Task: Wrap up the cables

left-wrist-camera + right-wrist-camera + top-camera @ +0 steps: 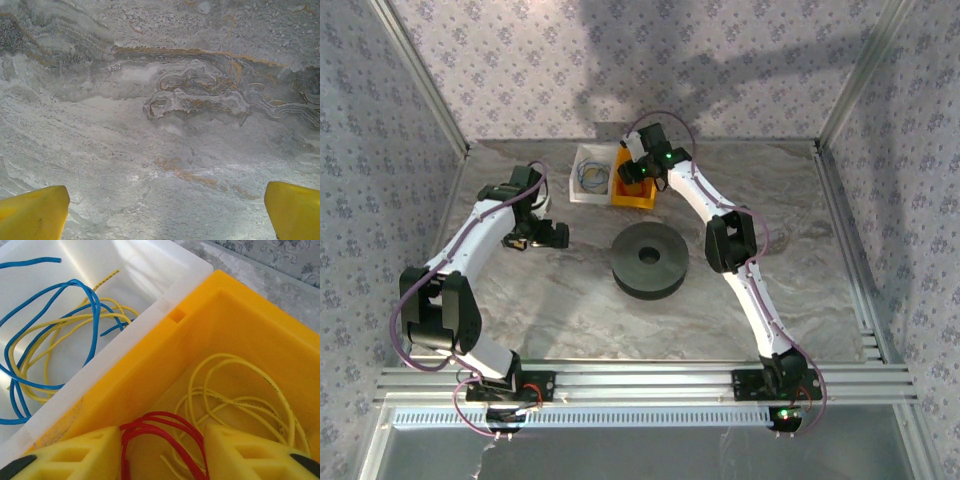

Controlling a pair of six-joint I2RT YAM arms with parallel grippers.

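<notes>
Loops of the red cables (160, 422) lie in the yellow bin (150, 365), arching between my right gripper's fingers and touching both inner faces. The right gripper (162, 452) is half closed around them, with a wide gap left between its yellow fingers (75, 455), so it stands open. From above, the right gripper (638, 180) reaches down into the yellow bin (638, 196) at the back of the table. The left gripper (535, 238) hovers over bare table to the left, its fingers (32, 212) wide open with nothing between them. The dark grey spool (649, 259) sits mid-table.
A thin yellow wire (240, 390) is coiled in the yellow bin beside the red loops. The white bin (590, 172) next to it holds blue wires (75, 287) and more yellow ones. Patterned walls and metal frame rails enclose the marble table (790, 210).
</notes>
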